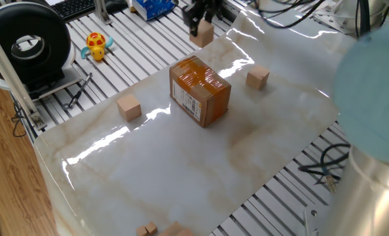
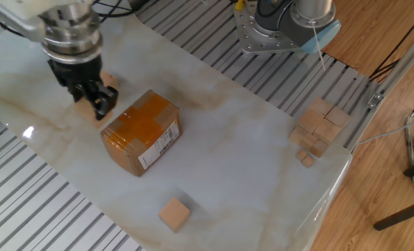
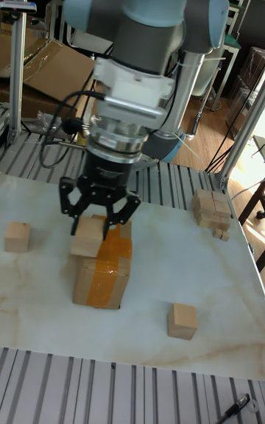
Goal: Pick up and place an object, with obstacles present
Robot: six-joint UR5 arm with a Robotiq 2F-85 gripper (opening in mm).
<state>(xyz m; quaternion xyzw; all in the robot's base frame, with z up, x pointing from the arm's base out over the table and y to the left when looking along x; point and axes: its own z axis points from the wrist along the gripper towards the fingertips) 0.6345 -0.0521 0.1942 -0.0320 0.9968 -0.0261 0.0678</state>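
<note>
My gripper [image 3: 90, 231] is shut on a small tan wooden cube [image 3: 87, 244] and holds it in the air near one end of the taped cardboard box [image 3: 101, 271]. In one fixed view the gripper [image 1: 202, 23] carries the cube [image 1: 202, 37] behind the box [image 1: 200, 90]. From the other side the gripper [image 2: 95, 103] hangs by the box's [image 2: 141, 132] left end and mostly hides the held cube.
Loose cubes lie on the marble sheet right of the box [image 1: 257, 78] and left of it [image 1: 129, 107]. A pile of cubes [image 2: 320, 125] sits at the sheet's corner. A yellow toy [image 1: 97, 46] lies on the slatted table.
</note>
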